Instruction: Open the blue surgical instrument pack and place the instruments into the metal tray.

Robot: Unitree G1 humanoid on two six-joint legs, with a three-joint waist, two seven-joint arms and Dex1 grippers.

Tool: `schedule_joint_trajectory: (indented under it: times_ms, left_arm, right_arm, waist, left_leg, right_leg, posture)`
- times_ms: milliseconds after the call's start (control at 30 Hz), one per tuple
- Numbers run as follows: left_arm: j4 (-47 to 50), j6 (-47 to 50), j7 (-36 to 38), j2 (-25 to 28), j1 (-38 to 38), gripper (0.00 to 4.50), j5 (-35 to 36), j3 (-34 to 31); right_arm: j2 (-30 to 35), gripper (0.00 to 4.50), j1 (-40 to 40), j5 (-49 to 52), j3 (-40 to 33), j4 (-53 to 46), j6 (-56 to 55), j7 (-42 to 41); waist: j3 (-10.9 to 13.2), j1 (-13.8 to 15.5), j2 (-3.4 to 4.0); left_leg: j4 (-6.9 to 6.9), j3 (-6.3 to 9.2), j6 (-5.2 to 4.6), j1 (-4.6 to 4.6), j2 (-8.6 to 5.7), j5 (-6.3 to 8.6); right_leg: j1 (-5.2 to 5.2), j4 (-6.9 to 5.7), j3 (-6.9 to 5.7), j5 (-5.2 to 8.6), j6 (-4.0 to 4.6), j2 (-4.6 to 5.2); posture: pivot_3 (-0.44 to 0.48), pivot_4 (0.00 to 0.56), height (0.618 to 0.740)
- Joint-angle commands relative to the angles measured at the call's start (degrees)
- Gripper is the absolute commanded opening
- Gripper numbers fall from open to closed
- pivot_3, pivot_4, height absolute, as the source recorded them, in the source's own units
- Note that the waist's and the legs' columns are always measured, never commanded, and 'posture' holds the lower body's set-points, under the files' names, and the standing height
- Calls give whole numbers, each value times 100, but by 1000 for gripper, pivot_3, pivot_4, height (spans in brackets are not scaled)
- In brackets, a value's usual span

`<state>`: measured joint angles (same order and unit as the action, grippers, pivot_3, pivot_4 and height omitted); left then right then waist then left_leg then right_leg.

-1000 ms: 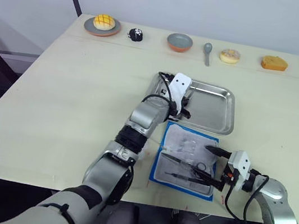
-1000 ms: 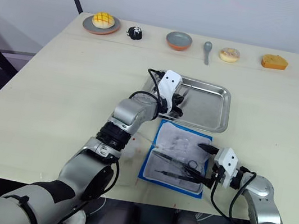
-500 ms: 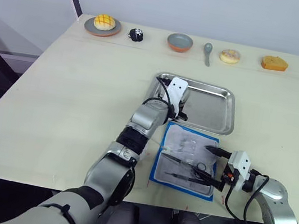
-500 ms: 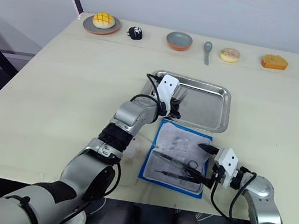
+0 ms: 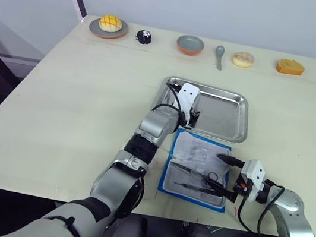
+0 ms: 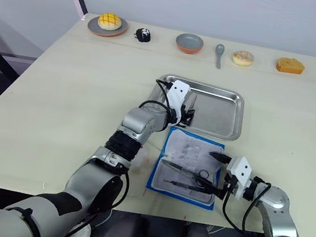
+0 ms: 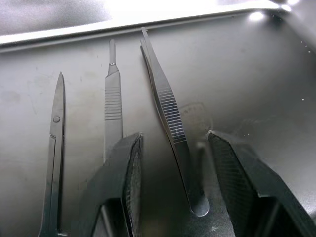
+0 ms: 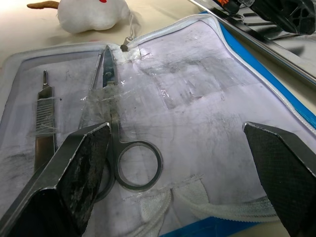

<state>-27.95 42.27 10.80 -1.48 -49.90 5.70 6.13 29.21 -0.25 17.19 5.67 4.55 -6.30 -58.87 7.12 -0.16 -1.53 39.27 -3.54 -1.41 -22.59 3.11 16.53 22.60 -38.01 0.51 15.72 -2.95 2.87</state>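
The metal tray (image 5: 233, 115) lies mid-table. My left gripper (image 5: 193, 114) is low over its left end, open. In the left wrist view, slim tweezers (image 7: 170, 118) lie on the tray floor between the spread fingers (image 7: 123, 187), with a flat handle (image 7: 113, 98) and scissors (image 7: 55, 148) beside them. The blue surgical instrument pack (image 5: 199, 152) lies open just in front of the tray, pale lining up. It holds ring-handled scissors (image 8: 113, 123) and a flat handle (image 8: 44, 113). My right gripper (image 5: 227, 176) is open at the pack's right edge, empty.
Along the table's far edge stand a plate with a yellow bun (image 5: 108, 25), a small black item (image 5: 143, 36), a grey bowl (image 5: 190, 44), a spoon (image 5: 219, 55), a donut (image 5: 243, 59) and an orange cake (image 5: 290, 67). A white plush toy (image 8: 94, 12) lies beside the pack.
My left gripper has sunk lower into the tray's left end. The right arm and the pack have not moved.
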Motion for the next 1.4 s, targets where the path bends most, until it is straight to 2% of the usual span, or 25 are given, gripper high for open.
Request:
schedule_joint_trajectory:
  times_ms: [33,100,300,533,633,767,900,967,1067,1167,1400]
  left_arm:
    - [519,-198,144,1,-135,2347,36,-24]
    - [732,-349,320,83,-115,2347,55,9]
    - [1445,-1052,1712,607,234,2347,453,91]
    - [2001,-1483,3409,1538,643,2347,1085,-43]
    - [2368,-1549,4482,2186,992,2347,1378,69]
    - [2464,-1552,5248,2774,1197,2347,1702,-92]
    - [2465,-1709,6307,3451,1360,2347,2077,-250]
    - [2429,-1767,6505,3572,1370,2347,2131,-254]
    - [2431,-2235,7563,4197,1581,3249,2128,-219]
    - [2406,-2657,8103,4569,1685,4405,2212,-147]
    - [2216,-3565,8170,5685,1655,4405,3019,583]
  right_arm:
    - [50,4500,251,-203,156,306,222,-4]
    - [57,4500,252,-199,149,297,231,-3]
    - [61,4500,236,-197,146,303,233,0]
    - [34,4500,207,-197,162,329,229,2]
    - [40,4500,220,-196,157,321,233,0]
    - [52,4500,234,-189,141,319,234,6]
    - [65,4500,253,-181,128,315,233,2]
    - [70,4500,252,-178,125,319,232,-2]
    - [76,4500,250,-173,118,329,221,-14]
    - [87,4500,257,-165,114,327,215,-20]
    - [109,4500,287,-159,97,318,210,-31]
  waist:
    - [0,0,0]
    - [0,1,0]
    - [-1,1,5]
    - [-1,-9,7]
    - [-1,-15,7]
    - [-1,-9,8]
    - [-1,-13,7]
    - [-1,0,7]
    - [-1,-3,7]
    - [-1,2,8]
    - [-1,17,7]
  left_leg:
    - [0,0,0,0,0,0]
    - [-1,0,0,0,0,0]
    - [-1,-3,2,2,0,-1]
    - [-3,-1,2,3,2,-1]
    - [-2,-3,2,3,2,-1]
    - [-3,-1,2,4,4,-1]
    - [-2,-3,0,4,3,0]
    - [-3,-2,-1,4,4,1]
    - [-2,-3,-12,4,2,7]
    - [-5,-2,-12,4,3,7]
    - [-4,0,-24,4,5,14]
  right_leg:
    - [0,0,0,0,0,0]
    - [0,0,-1,0,0,0]
    - [0,-1,2,0,0,0]
    - [0,-1,-1,0,1,-1]
    - [-2,1,2,0,1,0]
    - [-2,-1,-1,1,1,-1]
    - [-1,0,0,1,1,-1]
    - [-1,1,-1,1,2,-1]
    - [-3,2,7,1,1,-1]
    - [-2,3,4,3,3,-6]
    - [-1,2,11,2,3,-5]
  posture:
    - [0,150,732]
    - [0,150,732]
    - [0,150,732]
    - [0,150,732]
    - [0,150,732]
    - [0,150,732]
    - [0,150,732]
    - [0,150,732]
    - [0,150,732]
    - [0,150,732]
    - [0,150,732]
